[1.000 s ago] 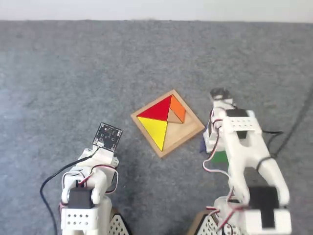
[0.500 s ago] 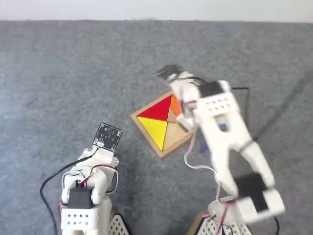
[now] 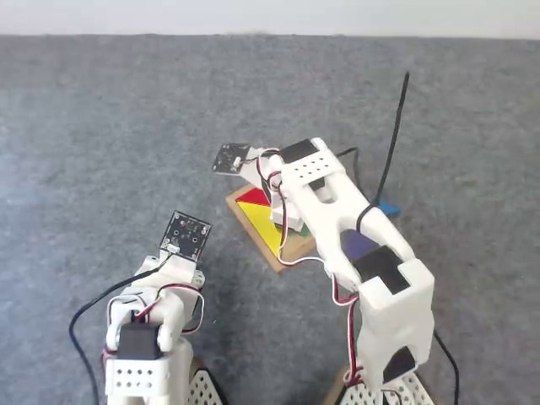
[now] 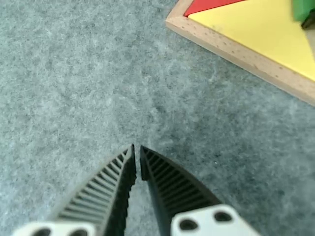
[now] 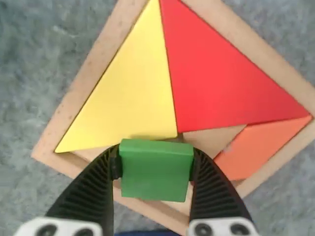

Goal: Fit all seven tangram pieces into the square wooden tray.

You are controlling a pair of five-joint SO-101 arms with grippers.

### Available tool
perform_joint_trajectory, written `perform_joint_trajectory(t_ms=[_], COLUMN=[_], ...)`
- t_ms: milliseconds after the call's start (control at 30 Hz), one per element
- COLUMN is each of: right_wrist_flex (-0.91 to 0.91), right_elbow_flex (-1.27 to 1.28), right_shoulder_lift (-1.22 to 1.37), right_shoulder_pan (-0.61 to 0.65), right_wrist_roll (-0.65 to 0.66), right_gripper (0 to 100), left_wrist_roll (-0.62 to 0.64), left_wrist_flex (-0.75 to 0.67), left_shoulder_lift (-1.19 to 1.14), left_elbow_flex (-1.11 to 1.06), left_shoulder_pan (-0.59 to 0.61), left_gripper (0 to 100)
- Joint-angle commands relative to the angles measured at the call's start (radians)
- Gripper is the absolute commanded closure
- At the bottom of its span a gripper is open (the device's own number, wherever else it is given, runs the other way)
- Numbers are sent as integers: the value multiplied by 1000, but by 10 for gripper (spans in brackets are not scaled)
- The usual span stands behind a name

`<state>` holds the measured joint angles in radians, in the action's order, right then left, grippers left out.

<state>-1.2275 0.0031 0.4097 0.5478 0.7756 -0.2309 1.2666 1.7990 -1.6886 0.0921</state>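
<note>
The right gripper [image 5: 155, 160] is positioned over the square wooden tray [image 5: 93, 73], and its jaws are clamped on a green square piece [image 5: 155, 169], one jaw against each of two opposite sides. In the right wrist view the green piece is seen at the uncovered part of the tray, just beside the short edge of the yellow triangle [image 5: 130, 93]. Whether the piece rests on the tray floor cannot be told.

Four pieces are seated in the tray. The yellow triangle and the red triangle [image 5: 216, 73] are laid edge to edge along one long side. An orange piece [image 5: 261, 142] is set against the red triangle, at the tray's far rim. A small wood-coloured triangle lies between the red triangle, the orange piece and the green piece.

In the high view the right arm is stretched across the tray [image 3: 251, 232], so that much of the tray is covered. A blue piece [image 3: 388, 207] is noted on the table [image 3: 101, 126], on the far side of that arm from the tray and apart from it.

The left gripper [image 4: 137, 152] is held low over the grey table covering, near the tray rim [image 4: 236, 51] but clear of it. Its jaws are drawn together with only a thin slit between the tips, and nothing is gripped.
</note>
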Motion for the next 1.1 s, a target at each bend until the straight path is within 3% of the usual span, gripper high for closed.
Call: perform_joint_trajectory(t_ms=[0,167,367,633,1067], right_wrist_flex=[28,18,-31,-122,-202], right_elbow_flex=[-52,-52,-51,-51,-141], right_shoulder_lift=[8,8,18,15,-21], right_shoulder_pan=[4,8,10,21,5], right_wrist_roll=[95,206,218,216,213], right_gripper=[969,969,959,770,768], left_wrist_roll=[-11,-11,-11,-11,-11], left_wrist_flex=[3,3,3,3,3], left_shoulder_lift=[23,23,23,23,23], left_elbow_flex=[7,7,7,7,7], left_shoulder_pan=[5,5,5,5,5], left_gripper=[984,984,984,984,984])
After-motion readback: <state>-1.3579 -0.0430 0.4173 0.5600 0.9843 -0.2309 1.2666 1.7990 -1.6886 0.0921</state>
